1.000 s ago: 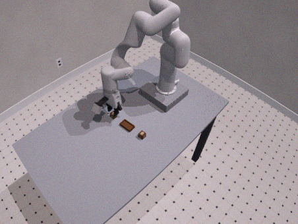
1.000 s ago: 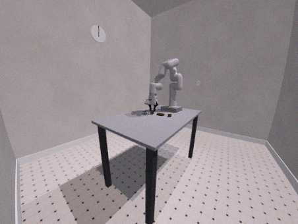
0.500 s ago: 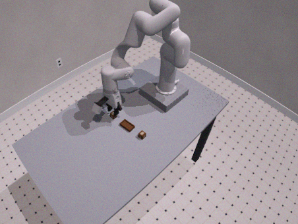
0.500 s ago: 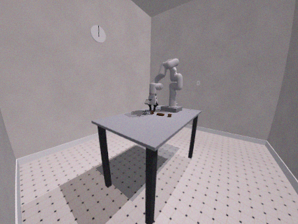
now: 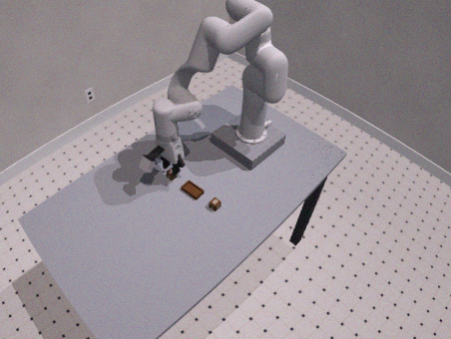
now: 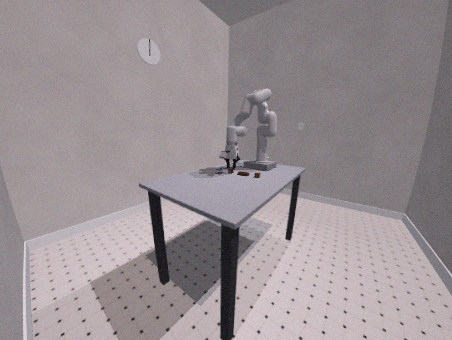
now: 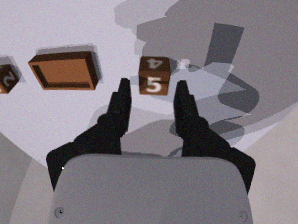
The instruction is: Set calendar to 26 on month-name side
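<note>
A brown cube (image 7: 154,76) (image 5: 172,174) (image 6: 230,171) stands on the table outside the tray. In the wrist view it shows a white 5, upright, and a 4. My gripper (image 7: 153,90) (image 5: 175,167) (image 6: 232,166) is partly open, its fingertips on either side of this cube, with gaps on both sides. The empty brown tray (image 7: 65,73) (image 5: 193,189) (image 6: 243,174) lies flat; I cannot see a month's name. The second cube (image 7: 7,79) (image 5: 215,203) (image 6: 257,175) stands beyond the tray, cut off in the wrist view, showing a tilted 2.
The tray lies between the two cubes on the grey table (image 5: 125,254) (image 6: 210,197). The arm's grey base block (image 5: 249,150) (image 6: 260,165) stands behind them. The arm's shadow falls around the cube at the gripper.
</note>
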